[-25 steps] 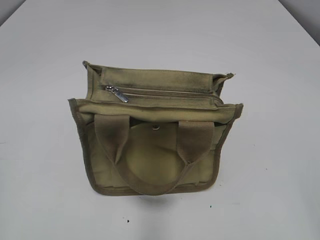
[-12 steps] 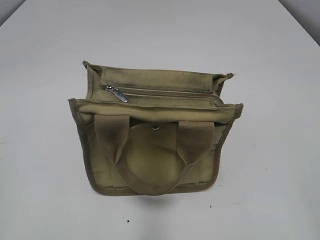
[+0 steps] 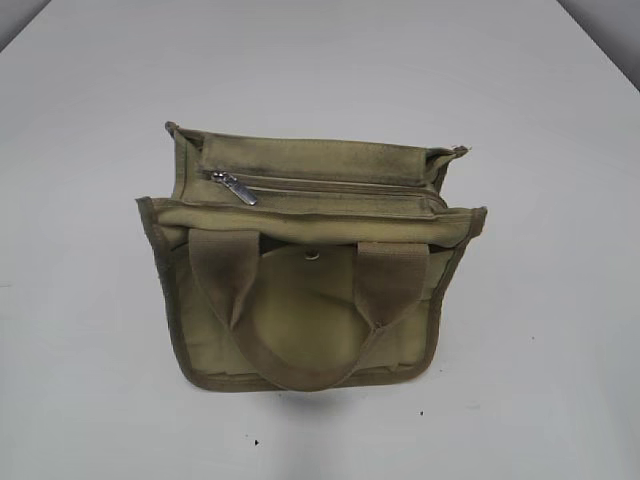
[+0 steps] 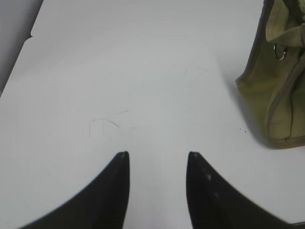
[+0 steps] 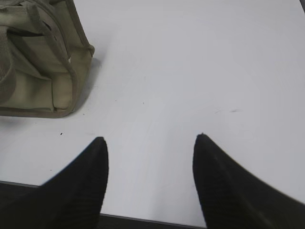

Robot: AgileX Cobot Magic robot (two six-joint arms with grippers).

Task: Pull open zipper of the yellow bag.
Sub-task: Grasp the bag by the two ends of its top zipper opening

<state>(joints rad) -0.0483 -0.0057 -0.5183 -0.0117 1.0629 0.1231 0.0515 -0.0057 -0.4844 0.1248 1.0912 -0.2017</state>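
Two grippers parted, empty: left gripper (image 4: 157,155), right gripper (image 5: 150,139), both well off yellow bag (image 3: 310,255) mid-table. Zipper (image 3: 330,186) shut, pull tab (image 3: 238,187) at left end. I'd pin bag, pinch tab, draw rightward along tape.

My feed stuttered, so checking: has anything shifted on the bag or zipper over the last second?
Nothing visibly changed. The yellow bag sits where it was, the zipper closed with its pull tab at the left end. Neither arm shows in the exterior view.
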